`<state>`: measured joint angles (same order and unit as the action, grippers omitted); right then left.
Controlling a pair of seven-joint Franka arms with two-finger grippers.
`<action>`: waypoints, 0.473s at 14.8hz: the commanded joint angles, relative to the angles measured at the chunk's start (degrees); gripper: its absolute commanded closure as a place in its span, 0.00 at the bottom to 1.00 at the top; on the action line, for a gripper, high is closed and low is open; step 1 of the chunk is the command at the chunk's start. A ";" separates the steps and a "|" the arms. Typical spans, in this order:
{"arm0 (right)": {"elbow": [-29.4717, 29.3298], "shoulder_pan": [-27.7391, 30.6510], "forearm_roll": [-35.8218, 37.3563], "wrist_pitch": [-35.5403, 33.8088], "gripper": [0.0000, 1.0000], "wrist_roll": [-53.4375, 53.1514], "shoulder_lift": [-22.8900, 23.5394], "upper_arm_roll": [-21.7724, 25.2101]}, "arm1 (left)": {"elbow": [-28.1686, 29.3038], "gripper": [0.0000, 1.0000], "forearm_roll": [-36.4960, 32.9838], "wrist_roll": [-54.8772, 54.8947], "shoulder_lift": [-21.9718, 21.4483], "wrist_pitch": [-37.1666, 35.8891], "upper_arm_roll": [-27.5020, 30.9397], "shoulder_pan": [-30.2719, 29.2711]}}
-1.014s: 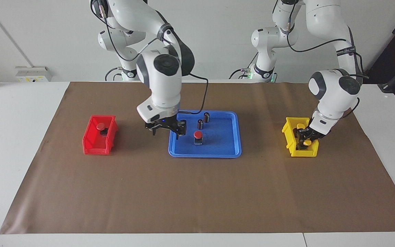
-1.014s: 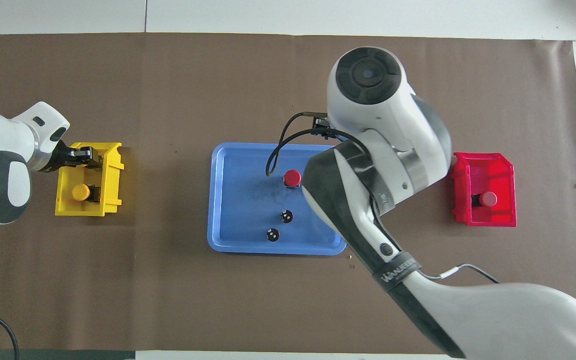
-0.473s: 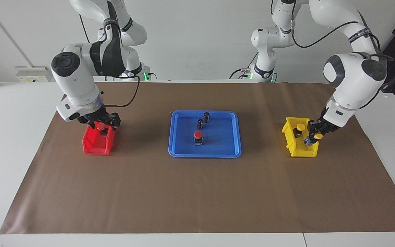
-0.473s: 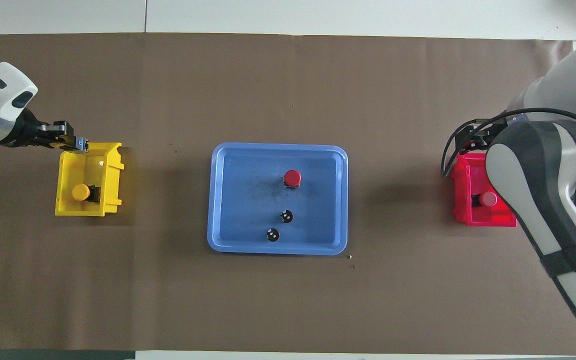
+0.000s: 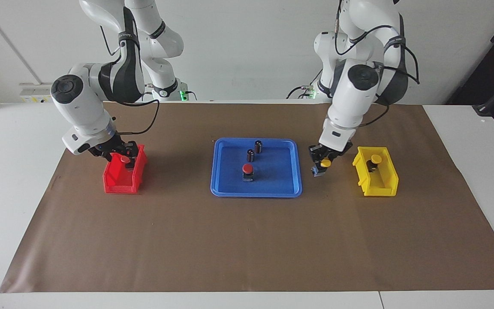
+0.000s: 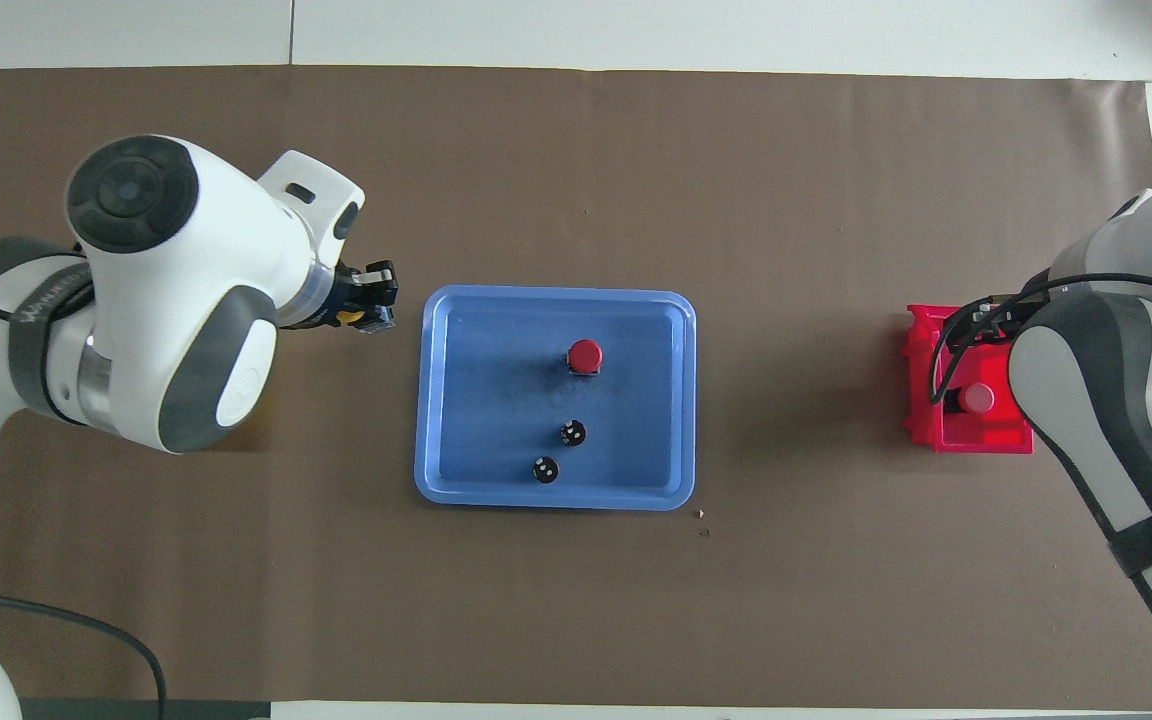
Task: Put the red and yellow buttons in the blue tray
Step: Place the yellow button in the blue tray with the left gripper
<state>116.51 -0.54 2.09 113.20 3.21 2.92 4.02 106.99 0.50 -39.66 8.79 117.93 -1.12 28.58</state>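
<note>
Carrying a yellow button (image 5: 325,163), the left gripper (image 5: 323,162) hung clenched on it over the mat just beside the blue tray (image 5: 295,189), having left the yellow bin (image 5: 384,189) half a second before. One red button (image 5: 248,168) sat in the tray; another (image 5: 124,158) lay in the red bin (image 5: 118,185), above which the right gripper (image 5: 123,153) hovered; its fingers could not be read. Released too early, the button would probably land on the mat or rim.

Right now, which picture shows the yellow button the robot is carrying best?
The facing view: the yellow button shows plainly in the left gripper, between the blue tray and yellow bin. The overhead view shows only a yellow sliver under the arm.
</note>
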 commanded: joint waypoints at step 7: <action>12.94 4.14 -0.94 10.71 0.28 7.16 -5.73 -0.85 | -1.17 0.97 -1.55 -13.60 10.01 8.98 1.39 10.79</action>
<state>125.66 2.50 2.09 121.28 9.18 -0.30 4.02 107.34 0.42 -51.80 16.86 126.39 -0.95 38.09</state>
